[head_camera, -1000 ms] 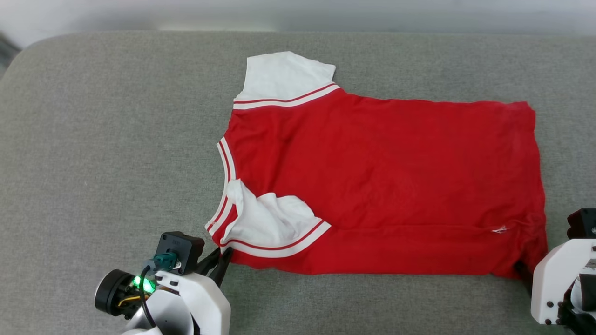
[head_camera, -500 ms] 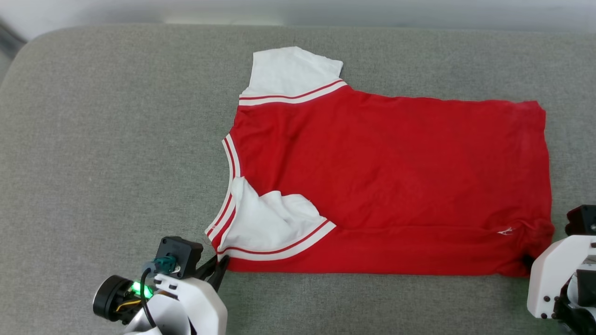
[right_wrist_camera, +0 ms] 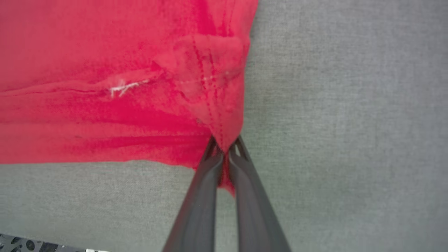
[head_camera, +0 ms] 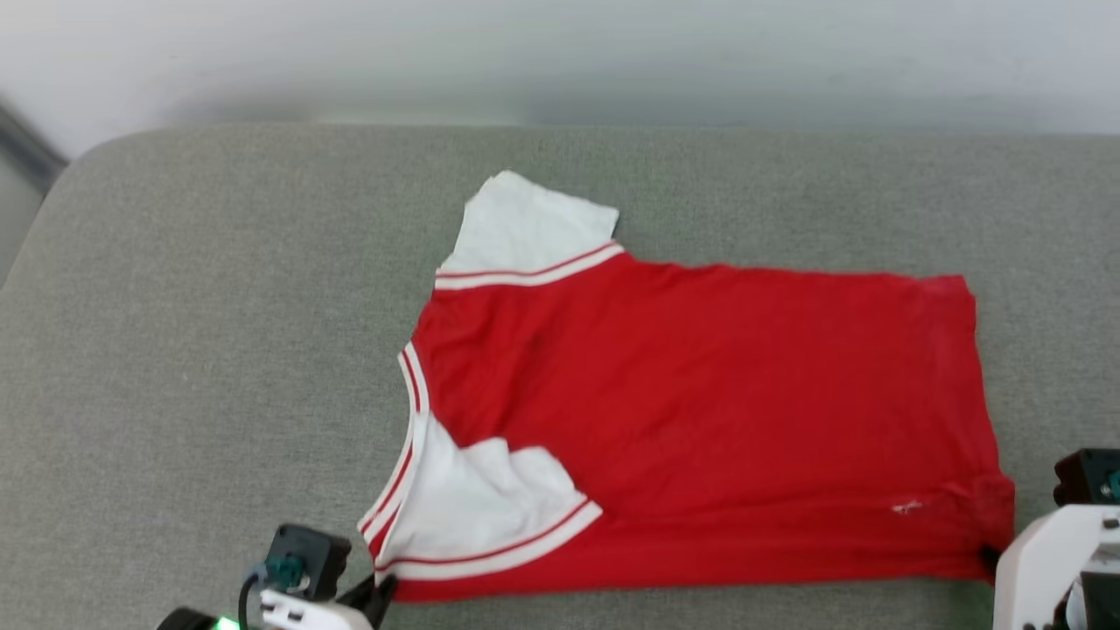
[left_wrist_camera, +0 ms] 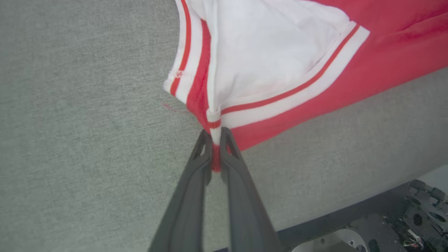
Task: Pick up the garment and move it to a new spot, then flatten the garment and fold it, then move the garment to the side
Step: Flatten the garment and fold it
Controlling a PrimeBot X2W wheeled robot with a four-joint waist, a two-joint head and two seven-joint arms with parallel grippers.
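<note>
Garment (head_camera: 700, 420), a red jersey T-shirt with white striped-trim sleeves, is pinched at its near corners by the left gripper (left_wrist_camera: 216, 140) and right gripper (right_wrist_camera: 225, 148), fingers closed on cloth, and lies spread beyond them across the grey fabric cushion (head_camera: 219, 350).

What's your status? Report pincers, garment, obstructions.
Left pincer shut on garment, shoulder corner. Right pincer shut on hem corner. Garment spread flat on grey cushion.
</note>
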